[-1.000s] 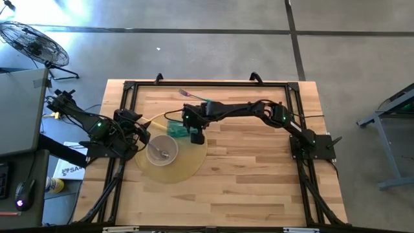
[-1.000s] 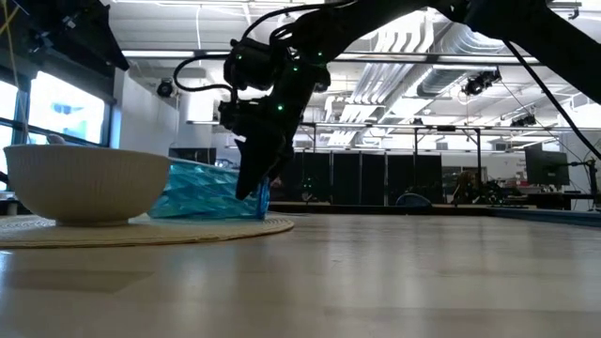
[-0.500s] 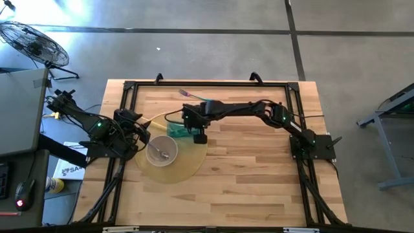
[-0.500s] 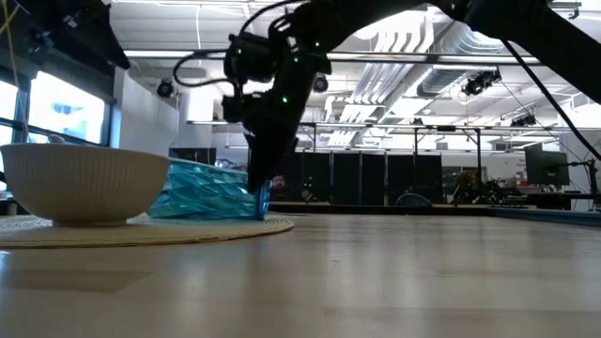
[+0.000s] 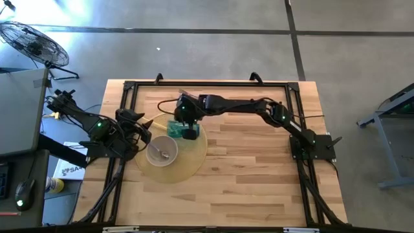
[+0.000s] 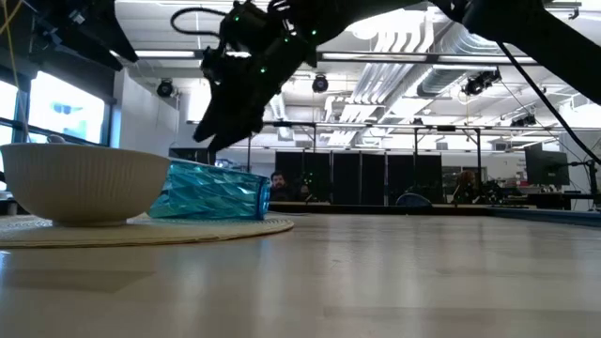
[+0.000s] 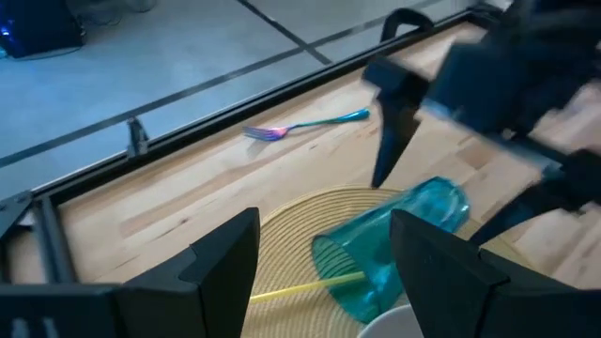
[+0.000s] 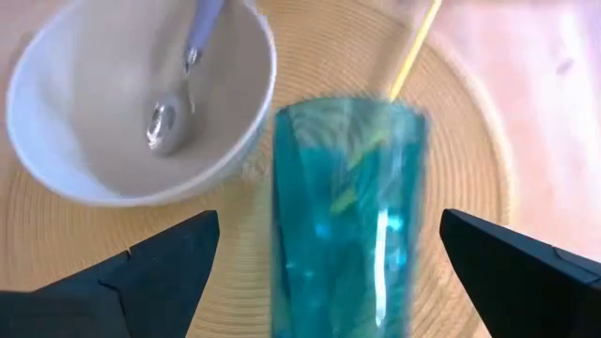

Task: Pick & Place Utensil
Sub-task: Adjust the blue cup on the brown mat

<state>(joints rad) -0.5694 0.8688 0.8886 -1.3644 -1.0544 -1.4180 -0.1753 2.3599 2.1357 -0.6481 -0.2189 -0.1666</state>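
Nearest in the level view across the pale wooden plank bench [image 6: 376, 272] lies a round woven straw-coloured placemat [image 6: 141, 231], and on it stands a ribbed white ceramic bowl [image 6: 84, 184] with a metal spoon [image 8: 178, 84] resting inside, its handle leaning on the rim. Just behind the bowl, on the same mat, a faceted translucent teal plastic tumbler [image 6: 211, 194] lies on its side, its open mouth turned toward the bowl. A thin yellow stick or straw [image 8: 413, 47] lies on the mat touching the tumbler, and through the wall it appears to run inside, though how far is unclear. The right tool [image 5: 187, 124] hangs just above the fallen tumbler, its two dark fingers [image 8: 150, 272] spread wide on either side of the glass, touching nothing and holding nothing. The left tool [image 5: 143, 123] waits at the mat's left edge, close to the bowl; its fingers [image 7: 225, 258] stand partly apart with nothing between them. Farther back, near the rear rail of the black metal frame [image 5: 207, 83] that borders the bench, an iridescent teal-and-purple metal fork [image 7: 305, 125] lies flat on the bare wood, a little behind the mat and close by the right tool. Beyond the bench, a person [image 6: 277, 181] shows small in the room behind.
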